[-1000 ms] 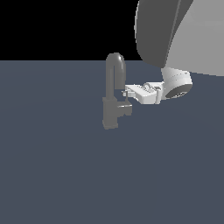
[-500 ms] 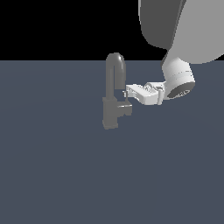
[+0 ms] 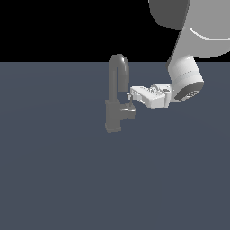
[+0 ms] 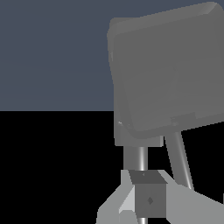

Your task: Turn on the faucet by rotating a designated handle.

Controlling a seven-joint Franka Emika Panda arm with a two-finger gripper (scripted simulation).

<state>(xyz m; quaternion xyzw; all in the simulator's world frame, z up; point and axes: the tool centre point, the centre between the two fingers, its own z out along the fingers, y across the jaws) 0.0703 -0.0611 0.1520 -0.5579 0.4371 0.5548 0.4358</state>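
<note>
You see the faucet [image 3: 116, 96] standing on the flat blue-grey worktop [image 3: 54, 170], a little to the exterior view's left of centre. Its arched spout rises from a thicker block, and the handle [image 3: 130, 109] juts from that block toward the exterior view's right, with a thin rod standing up at its end.

The white arm comes down from the upper corner on the exterior view's right and lies nearly level at the wrist, so the claw [image 3: 132, 96] reaches sideways toward the faucet. Its tips sit right at the upper end of the rod, just beside the spout's descending leg, with the stub of the handle directly below them. In this view you cannot separate the tips from the rod, so contact looks likely but is not certain.

In the wrist view the faucet block [image 4: 166, 74] fills the upper right of the frame, very close to the camera. Two thin grey rods run from under it toward the claw [image 4: 146, 192]; one of them [image 4: 141, 159] passes behind the pale fingers [image 4: 120, 199], which stand narrowly apart. A dark square piece sits in that gap over the rod. You cannot tell whether the fingers actually press on either rod or only stand near it.
</note>
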